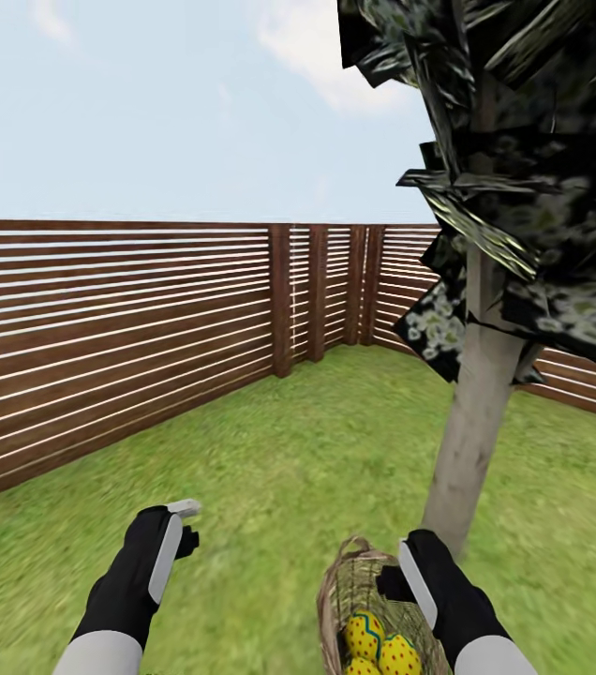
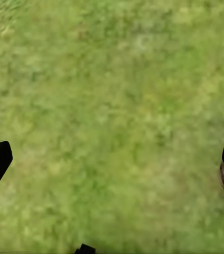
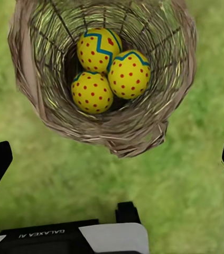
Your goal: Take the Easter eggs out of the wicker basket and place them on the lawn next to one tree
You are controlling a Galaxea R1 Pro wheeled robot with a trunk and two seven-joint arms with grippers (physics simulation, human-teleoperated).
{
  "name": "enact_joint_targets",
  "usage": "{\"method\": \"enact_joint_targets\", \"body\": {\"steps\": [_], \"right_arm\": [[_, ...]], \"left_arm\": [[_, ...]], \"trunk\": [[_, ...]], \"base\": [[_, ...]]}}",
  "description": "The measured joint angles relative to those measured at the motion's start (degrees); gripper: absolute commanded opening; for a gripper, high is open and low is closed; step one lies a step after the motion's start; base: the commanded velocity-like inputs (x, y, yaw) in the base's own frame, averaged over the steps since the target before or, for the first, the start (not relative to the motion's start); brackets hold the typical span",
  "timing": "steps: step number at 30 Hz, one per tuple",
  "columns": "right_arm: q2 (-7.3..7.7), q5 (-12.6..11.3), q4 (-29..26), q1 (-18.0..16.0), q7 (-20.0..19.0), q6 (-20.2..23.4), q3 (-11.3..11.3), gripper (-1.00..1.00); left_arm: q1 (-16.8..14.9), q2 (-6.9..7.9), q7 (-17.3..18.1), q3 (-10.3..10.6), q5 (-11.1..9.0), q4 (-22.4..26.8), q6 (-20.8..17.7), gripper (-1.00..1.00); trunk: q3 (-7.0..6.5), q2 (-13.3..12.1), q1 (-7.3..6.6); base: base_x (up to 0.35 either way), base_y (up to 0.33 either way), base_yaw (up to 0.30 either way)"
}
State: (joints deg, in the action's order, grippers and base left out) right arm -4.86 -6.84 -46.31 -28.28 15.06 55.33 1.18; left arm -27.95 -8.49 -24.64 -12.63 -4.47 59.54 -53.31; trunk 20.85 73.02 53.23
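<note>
My right tool (image 1: 401,569) hangs spread wide over the round tan wicker basket (image 3: 35,100) on the mottled green lawn (image 2: 112,106), just beside the pale grey-tan tree trunk (image 1: 471,441). Three bright yellow eggs (image 3: 92,92) huddle inside — smooth, rigid, probably light; I'd pinch across the middle. My left tool (image 1: 178,525) gapes empty.

Easter eggs (image 3: 106,69) yellow with red dots (all three carry blue zigzag bands). Wicker basket (image 3: 138,129) tan-brown. Lawn (image 1: 289,469) mottled green. Fence (image 1: 101,328) dark brown slats. Tree (image 1: 474,422) trunk pale grey-tan, crown dark green, pale-spotted.
</note>
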Motion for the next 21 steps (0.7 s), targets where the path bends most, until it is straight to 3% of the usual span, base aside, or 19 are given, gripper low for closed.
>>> {"method": "enact_joint_targets", "body": {"steps": [8,21], "right_arm": [[-0.63,0.0,0.0,0.0,-0.1,0.0,-0.5,1.0],[-0.83,0.0,0.2,0.0,-0.1,0.0,-0.7,1.0]], "left_arm": [[0.0,-0.02,0.0,0.0,-0.8,-0.3,0.0,1.0],[0.0,-0.02,0.1,0.0,-1.0,-1.9,1.1,1.0]], "trunk": [[0.23,0.0,0.02],[0.28,0.0,0.04]], "base": [[0.043,-0.319,0.226],[-0.157,-0.303,0.021]]}}
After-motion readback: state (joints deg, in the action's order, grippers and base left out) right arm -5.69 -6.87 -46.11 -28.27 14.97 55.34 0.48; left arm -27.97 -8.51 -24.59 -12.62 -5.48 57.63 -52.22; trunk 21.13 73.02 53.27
